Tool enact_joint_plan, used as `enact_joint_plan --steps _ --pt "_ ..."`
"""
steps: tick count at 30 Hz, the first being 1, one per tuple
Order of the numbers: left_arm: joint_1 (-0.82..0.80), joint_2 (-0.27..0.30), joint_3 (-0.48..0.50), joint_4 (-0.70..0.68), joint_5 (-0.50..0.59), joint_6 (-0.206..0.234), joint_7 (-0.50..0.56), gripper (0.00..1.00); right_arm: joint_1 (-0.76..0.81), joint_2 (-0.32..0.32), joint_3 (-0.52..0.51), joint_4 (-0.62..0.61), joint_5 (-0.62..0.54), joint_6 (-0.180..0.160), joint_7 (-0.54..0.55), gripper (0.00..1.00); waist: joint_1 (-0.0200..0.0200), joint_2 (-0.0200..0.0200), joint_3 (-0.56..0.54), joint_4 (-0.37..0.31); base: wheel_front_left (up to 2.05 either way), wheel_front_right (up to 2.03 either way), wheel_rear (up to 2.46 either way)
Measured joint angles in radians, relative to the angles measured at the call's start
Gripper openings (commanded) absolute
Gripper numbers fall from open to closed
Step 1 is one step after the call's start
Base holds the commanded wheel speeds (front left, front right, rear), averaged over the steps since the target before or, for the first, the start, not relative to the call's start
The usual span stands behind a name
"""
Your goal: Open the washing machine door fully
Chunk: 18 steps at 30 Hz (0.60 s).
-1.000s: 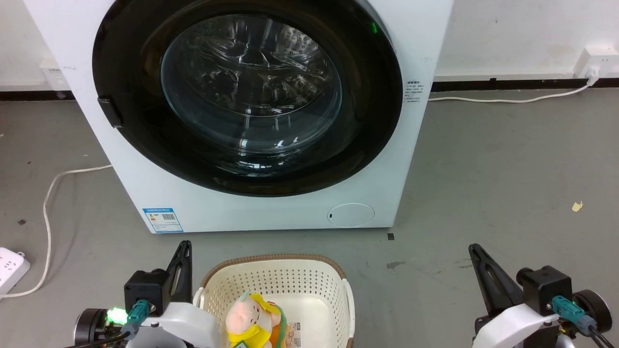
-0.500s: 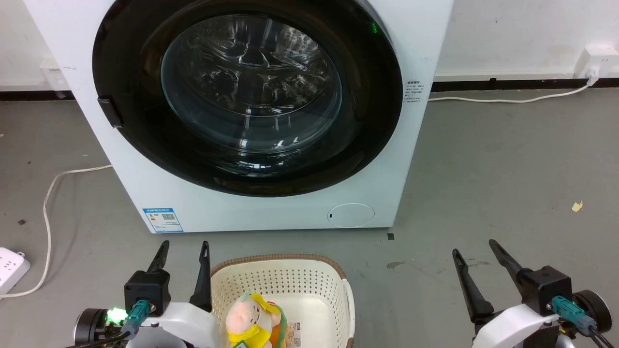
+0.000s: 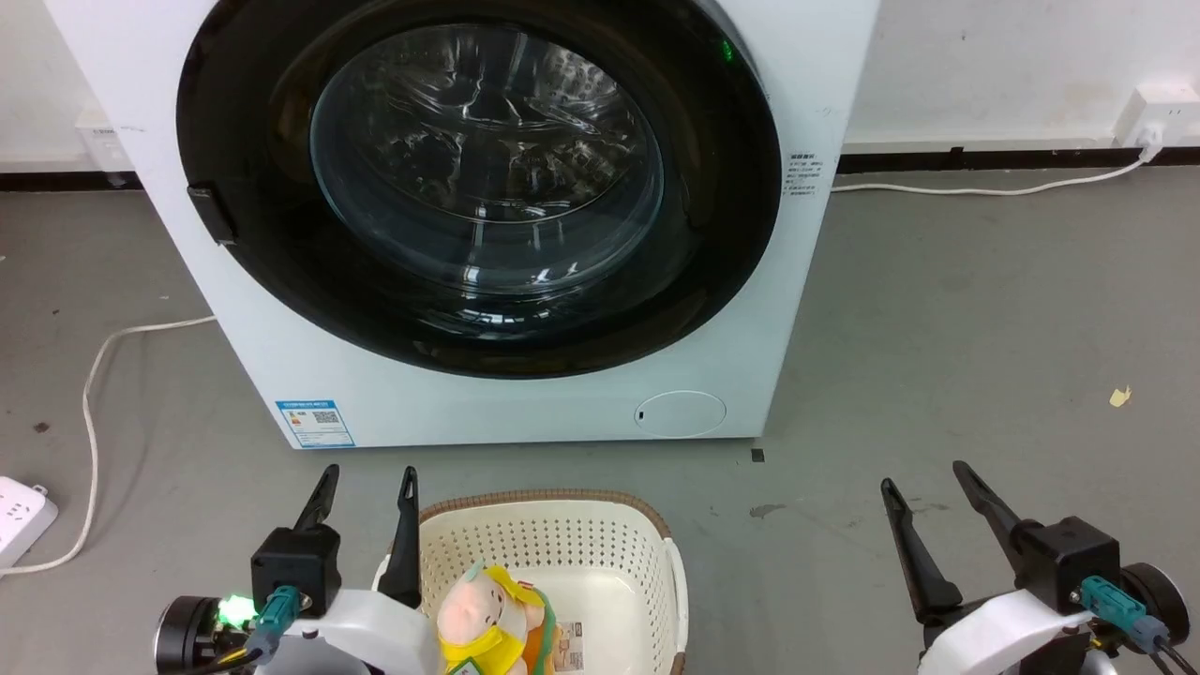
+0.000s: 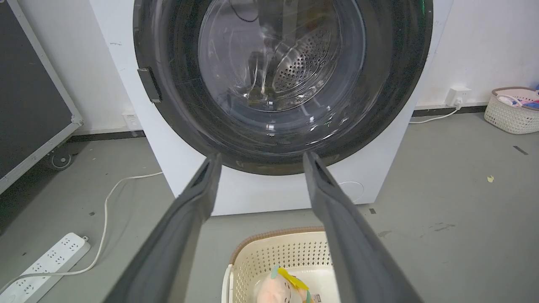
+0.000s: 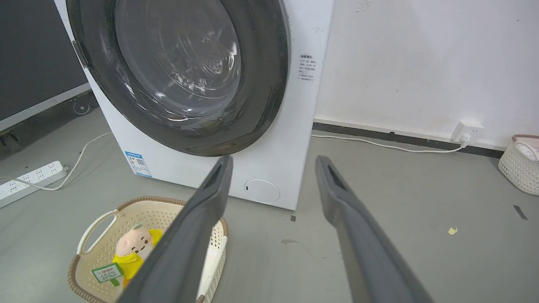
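The washing machine door [image 3: 478, 178] is a big glossy black disc with a clear glass bowl, lying flat against the white machine front. Its small black handle tab [image 3: 213, 216] sits on the left rim; the left wrist view shows the door [image 4: 282, 80] and the tab [image 4: 149, 85] too. From the right wrist the door [image 5: 181, 71] appears at the upper left. My left gripper [image 3: 367, 476] stands open low at the left, beside the basket, well short of the door. My right gripper [image 3: 923, 473] is open at the lower right over bare floor. Nothing is between either pair of fingers.
A cream laundry basket [image 3: 600, 525] with a plush toy [image 3: 492, 614] sits on the floor in front of the machine. A white power strip [image 3: 23, 511] and cable [image 3: 94, 375] lie at the left. A round white service flap [image 3: 680, 413] is low on the machine. Another basket [image 5: 520, 166] stands far right.
Both grippers went from shut to open a second ago and have stayed open. The left gripper has edged slightly right and the head view has shifted a little.
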Motion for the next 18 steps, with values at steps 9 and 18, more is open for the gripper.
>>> enact_joint_plan --steps 9,18 --pt "-0.006 0.0 -0.009 0.002 -0.007 0.0 -0.019 1.0 -0.021 0.0 -0.006 0.009 0.042 0.0 -0.021 1.0 0.0 0.0 0.022 0.011 0.0 0.0 0.0" --pt "-0.035 0.0 -0.026 0.001 -0.013 0.003 -0.038 1.0 -0.097 -0.011 -0.018 0.014 0.098 0.0 -0.016 1.0 0.0001 0.0 0.065 0.03 0.0 0.0 0.0"
